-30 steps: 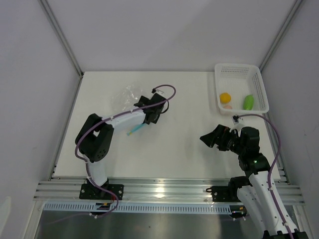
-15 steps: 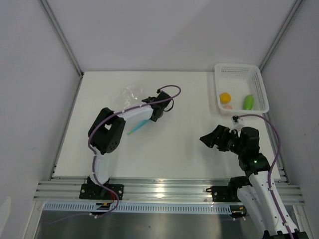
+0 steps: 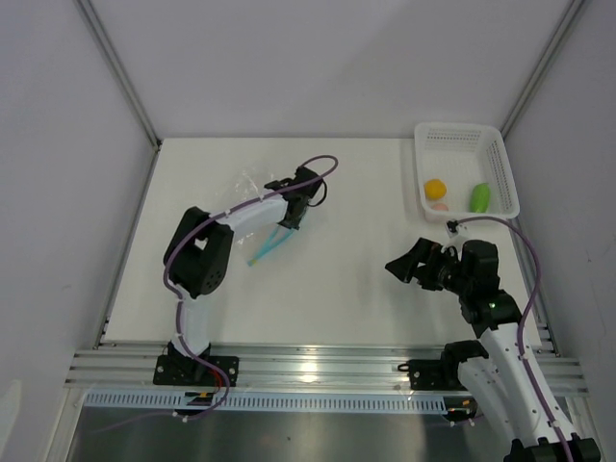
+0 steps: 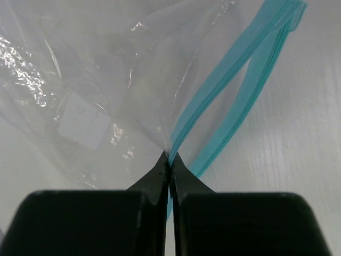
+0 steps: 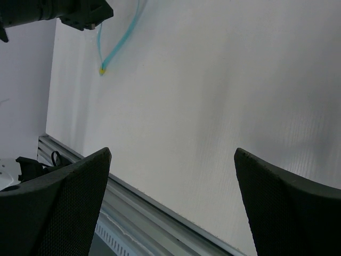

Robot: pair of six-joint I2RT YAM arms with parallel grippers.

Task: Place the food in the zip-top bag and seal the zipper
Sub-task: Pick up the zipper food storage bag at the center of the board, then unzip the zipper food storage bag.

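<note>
**Bag in hand, food not yet moved, zipper unsealed**

Nearest my bases, my right gripper point(image 3: 404, 268) hangs above bare table point(image 3: 346, 289) with its jaws spread wide and nothing between them. Its wrist view shows mostly the white surface past the two dark fingers point(image 5: 58, 202). At the top of that view is a thin loop of the teal zipper point(image 5: 114, 50), well apart from this hand.

Further out, at mid-table, my left gripper point(image 4: 169, 162) is pressed fully closed. Its tips pinch the clear film of the zip-top bag point(image 4: 96, 80) right where one teal strip of the zipper point(image 4: 229, 74) runs into them. From that pinch the two strips fan apart, so I judge the mouth to be open, or at least unsealed along the stretch I can see. The film is crinkled, and I see nothing inside it but what looks like a small pale label. From above, the bag point(image 3: 248, 185) lies left of centre, its teal edge trailing toward the near side.

Farthest off, at the far right corner, sits the white basket point(image 3: 457, 135). The orange-yellow piece point(image 3: 435, 188) and the green piece point(image 3: 479, 197) both lie in it, near each other and well apart from the bag.

By my reckoning only the hold on the bag is done. Both pieces have yet to be fetched and put through the mouth, most likely by my free right hand. Closing the zipper comes after that.
</note>
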